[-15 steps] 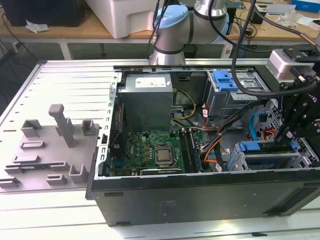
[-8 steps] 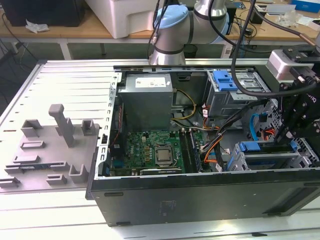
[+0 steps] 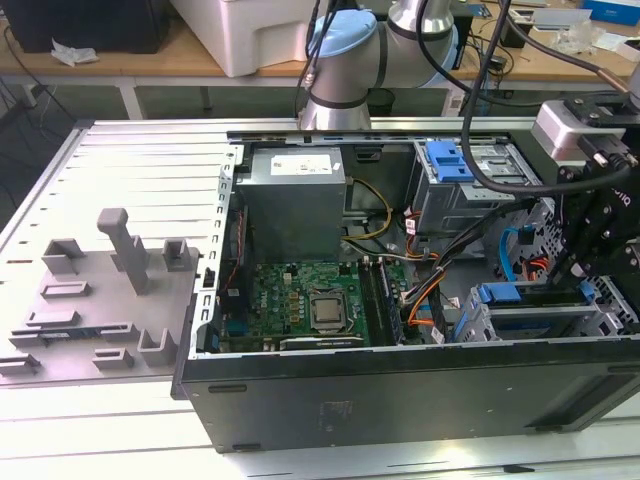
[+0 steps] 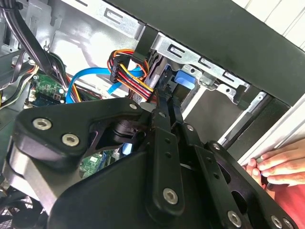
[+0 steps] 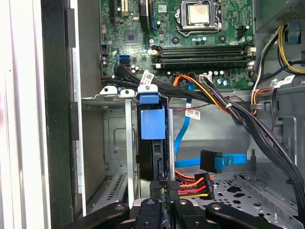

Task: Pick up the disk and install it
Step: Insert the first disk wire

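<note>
Disk (image 5: 152, 125) (blue bracket) seated on edge in drive cage (image 5: 107, 143); gripper (image 5: 162, 193) fingers clenched on its rear edge.

Power cables (image 5: 228, 107) crowd the drive cage (image 5: 116, 143); open room over the motherboard (image 3: 310, 295).

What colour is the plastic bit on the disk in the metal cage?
Blue. The disk carrier shows it best in the first wrist view.

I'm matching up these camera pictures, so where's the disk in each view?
Exterior view: the disk sits in the drive cage, on the exterior view's right.
First wrist view: disk near the blue cable.
Second wrist view: disk under the drive cage's rim.
Shared landmark: blue cable.
</note>
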### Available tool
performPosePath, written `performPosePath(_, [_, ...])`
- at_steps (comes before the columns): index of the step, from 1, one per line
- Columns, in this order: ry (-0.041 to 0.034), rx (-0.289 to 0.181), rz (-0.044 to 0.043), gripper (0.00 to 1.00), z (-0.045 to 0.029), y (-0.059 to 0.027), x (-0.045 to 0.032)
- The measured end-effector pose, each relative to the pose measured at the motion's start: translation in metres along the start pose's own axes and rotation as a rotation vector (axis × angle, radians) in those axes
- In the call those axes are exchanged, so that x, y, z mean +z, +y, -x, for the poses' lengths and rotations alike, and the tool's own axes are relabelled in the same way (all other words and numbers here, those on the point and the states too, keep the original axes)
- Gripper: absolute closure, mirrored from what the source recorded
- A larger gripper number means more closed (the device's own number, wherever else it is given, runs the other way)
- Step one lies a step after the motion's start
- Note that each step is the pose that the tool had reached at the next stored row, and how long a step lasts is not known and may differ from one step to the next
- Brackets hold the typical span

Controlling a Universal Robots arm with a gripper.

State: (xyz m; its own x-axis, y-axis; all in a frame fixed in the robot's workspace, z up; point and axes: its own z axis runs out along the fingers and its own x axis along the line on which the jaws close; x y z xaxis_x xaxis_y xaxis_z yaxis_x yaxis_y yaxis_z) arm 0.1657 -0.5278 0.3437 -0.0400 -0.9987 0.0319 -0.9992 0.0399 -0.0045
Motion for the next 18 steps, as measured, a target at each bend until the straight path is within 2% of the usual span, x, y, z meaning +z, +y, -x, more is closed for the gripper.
performPosePath(18, [0.0000, 0.000, 0.0000, 0.84, 0.0001, 0.0000, 0.0044])
